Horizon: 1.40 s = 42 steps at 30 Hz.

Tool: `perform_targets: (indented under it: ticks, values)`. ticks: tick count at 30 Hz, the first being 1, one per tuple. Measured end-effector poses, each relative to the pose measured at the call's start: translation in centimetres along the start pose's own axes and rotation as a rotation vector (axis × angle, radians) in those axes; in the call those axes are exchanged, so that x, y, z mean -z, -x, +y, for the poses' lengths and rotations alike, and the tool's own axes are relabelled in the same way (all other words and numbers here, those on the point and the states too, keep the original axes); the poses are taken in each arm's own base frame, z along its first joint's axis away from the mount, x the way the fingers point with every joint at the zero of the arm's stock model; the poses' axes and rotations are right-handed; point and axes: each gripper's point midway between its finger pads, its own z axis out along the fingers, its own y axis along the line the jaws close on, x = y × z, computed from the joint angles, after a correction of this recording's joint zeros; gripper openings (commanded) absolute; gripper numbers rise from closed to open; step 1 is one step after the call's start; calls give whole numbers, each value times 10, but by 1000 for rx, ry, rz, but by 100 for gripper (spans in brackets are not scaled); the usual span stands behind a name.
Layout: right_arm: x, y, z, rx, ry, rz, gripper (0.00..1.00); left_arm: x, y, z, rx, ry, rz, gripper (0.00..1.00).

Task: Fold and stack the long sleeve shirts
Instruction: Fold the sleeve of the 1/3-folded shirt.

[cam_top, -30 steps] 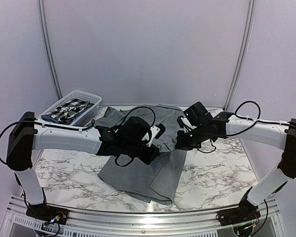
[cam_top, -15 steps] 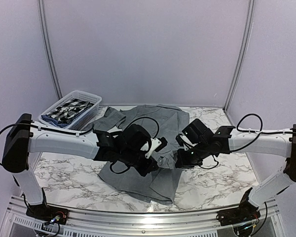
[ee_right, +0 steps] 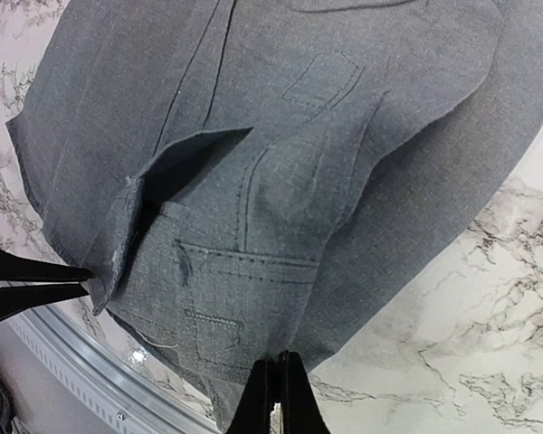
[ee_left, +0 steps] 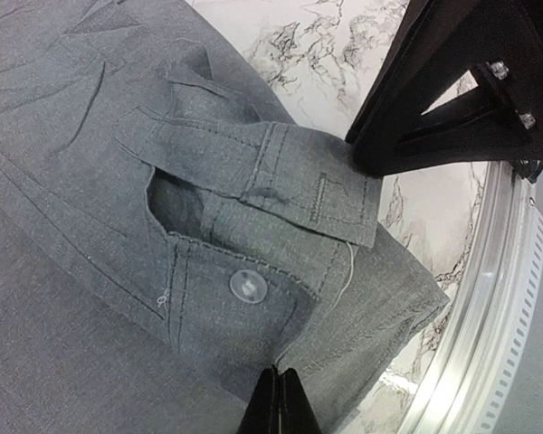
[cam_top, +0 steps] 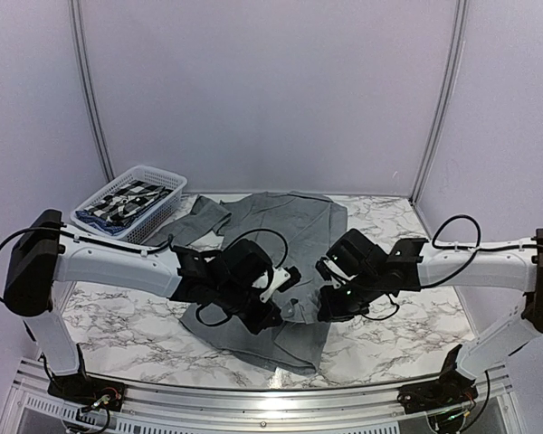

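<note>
Grey shirt (cam_top: 281, 217) lies rumpled mid-frame on the marble table (cam_top: 407, 334). Left gripper (cam_top: 273, 309) and right gripper (cam_top: 329, 306) sit low over its lower-centre part, near each other.

In both wrist views we see the fingers (ee_left: 264, 411) pressed together at the bottom edge of the frame. Each looks nipped on a thin edge of grey cloth by the same cuff: the button end (ee_left: 248, 286) on the left, the stitched end (ee_right: 219, 298) on the right.

Risks as we judge them:
- The pinch is shallow and right at the fabric edge, so a quick pull could slip the cloth out and drop the sleeve crooked.
- The cuff is held open with a pocket of shadow, so setting it down like this locks in a bad crease.
- The grippers are close together, so any inward move may knock one against the other.
- The metal rail (ee_left: 489, 298) runs along the front, just beside the cloth, and dragging further that way could pull fabric off the table edge.

White basket (cam_top: 154, 172) at upper left holds checked cloth (cam_top: 127, 201), well apart, so we expect no trouble there.
</note>
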Motion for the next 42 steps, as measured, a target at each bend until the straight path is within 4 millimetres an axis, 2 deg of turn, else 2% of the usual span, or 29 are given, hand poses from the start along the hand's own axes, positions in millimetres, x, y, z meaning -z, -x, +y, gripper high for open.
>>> perform_targets:
  ticks: [14,24,25,26,28,29,32,34,37,42]
  values:
    - [8,-25,6,19,-20,58,0,-1,-5,-12,-15,-32,14,0]
    - [3,-30,6,0,-19,61,0,-2,-6,-12,-16,-31,18,0]
    - [3,-31,5,-2,-19,60,6,-2,-7,-13,-16,-31,19,0]
    - [2,-31,5,-2,-19,61,13,-3,-7,-12,-16,-30,21,2]
    - [1,-32,4,-6,-20,62,21,-4,-9,-12,-16,-28,26,19]
    - [0,-32,3,-6,-24,62,25,-5,-10,-12,-15,-28,29,31]
    - [1,-31,1,2,-37,51,41,-7,-14,-10,-4,-23,40,47]
    - [3,-28,-3,0,-50,39,46,-7,-14,-10,-4,-18,42,51]
    - [9,-20,-10,-10,-65,13,47,-7,-14,-8,3,-11,41,52]
    - [32,25,-33,-82,-74,-118,46,-3,-8,1,39,25,18,49]
